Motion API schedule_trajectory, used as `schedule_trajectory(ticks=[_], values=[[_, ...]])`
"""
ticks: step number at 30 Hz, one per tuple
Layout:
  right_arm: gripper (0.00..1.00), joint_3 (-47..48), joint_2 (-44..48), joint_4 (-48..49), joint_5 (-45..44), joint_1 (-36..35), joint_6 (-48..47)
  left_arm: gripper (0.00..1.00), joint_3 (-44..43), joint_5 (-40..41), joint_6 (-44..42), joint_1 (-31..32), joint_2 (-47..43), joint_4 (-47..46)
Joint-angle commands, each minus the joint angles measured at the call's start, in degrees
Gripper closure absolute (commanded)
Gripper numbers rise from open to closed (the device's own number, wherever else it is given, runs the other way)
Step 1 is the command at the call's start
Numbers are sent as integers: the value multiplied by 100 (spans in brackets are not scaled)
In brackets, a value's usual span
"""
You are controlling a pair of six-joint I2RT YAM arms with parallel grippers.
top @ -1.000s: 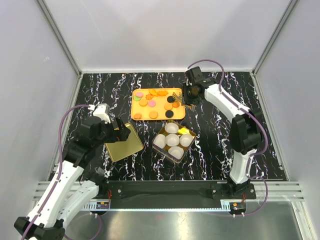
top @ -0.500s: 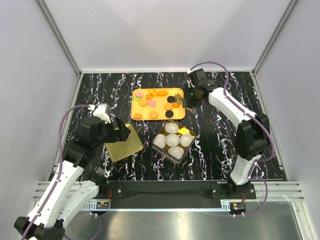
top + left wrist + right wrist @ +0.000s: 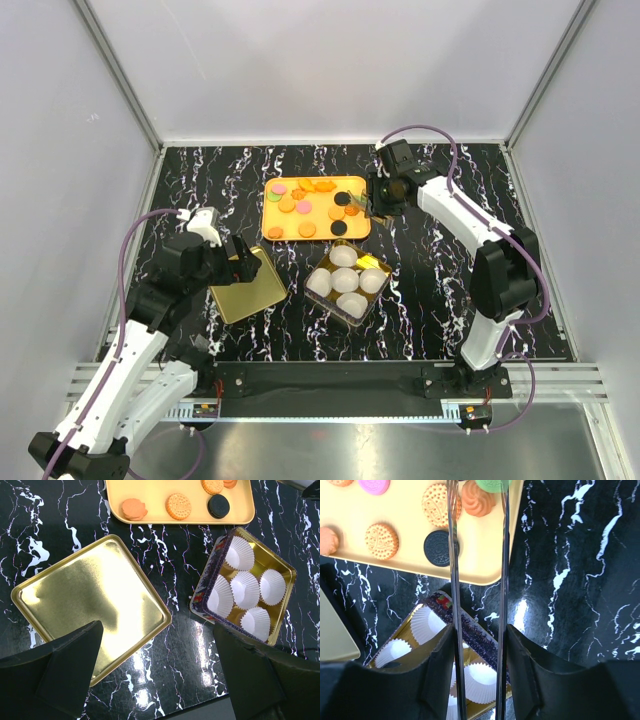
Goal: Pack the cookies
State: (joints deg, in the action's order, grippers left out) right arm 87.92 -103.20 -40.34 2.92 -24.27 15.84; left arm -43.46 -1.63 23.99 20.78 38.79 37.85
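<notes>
Cookies [image 3: 307, 229]: small flat discs on the orange tray [image 3: 318, 218], far-centre on the counter; likely light, stiff and brittle, best nipped gently across opposite edges. Right pincer [image 3: 479, 650] is clamped on metal tongs [image 3: 454, 555], their tips at a green cookie [image 3: 492, 484]. Left pincer [image 3: 157, 645] is spread and empty above the gold lid [image 3: 90, 605].

The flat tabletop [image 3: 440, 290] is black marble with white veining. The rectangular plastic tray [image 3: 150, 495] is plain orange-yellow. Most of the small round cookies [image 3: 178, 506] are orange-tan with embossed dots, beside black cookies [image 3: 218, 505], pink cookies [image 3: 374, 485] and a green cookie [image 3: 492, 484]. The square metal lid [image 3: 92, 610] is shiny gold. The square tin [image 3: 202, 580] is gold inside, with a dark blue-purple print touched with red outside. The pleated paper cups [image 3: 245, 589] are white. The slim metal tongs [image 3: 454, 580] are silver.
</notes>
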Motion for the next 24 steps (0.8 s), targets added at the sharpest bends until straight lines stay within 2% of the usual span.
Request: schedule_trajectory(ticks=[1,11,24], values=[[50,383,125,26,-265,-7,-116,1,4,31,9,6,15,-137],[48,656,-341,-176,-424,-7,-204,1,4,31,9,6,15,-146],[45,586,-412,-176,-398,-7,-186,1,4,13,1,6,33,-155]])
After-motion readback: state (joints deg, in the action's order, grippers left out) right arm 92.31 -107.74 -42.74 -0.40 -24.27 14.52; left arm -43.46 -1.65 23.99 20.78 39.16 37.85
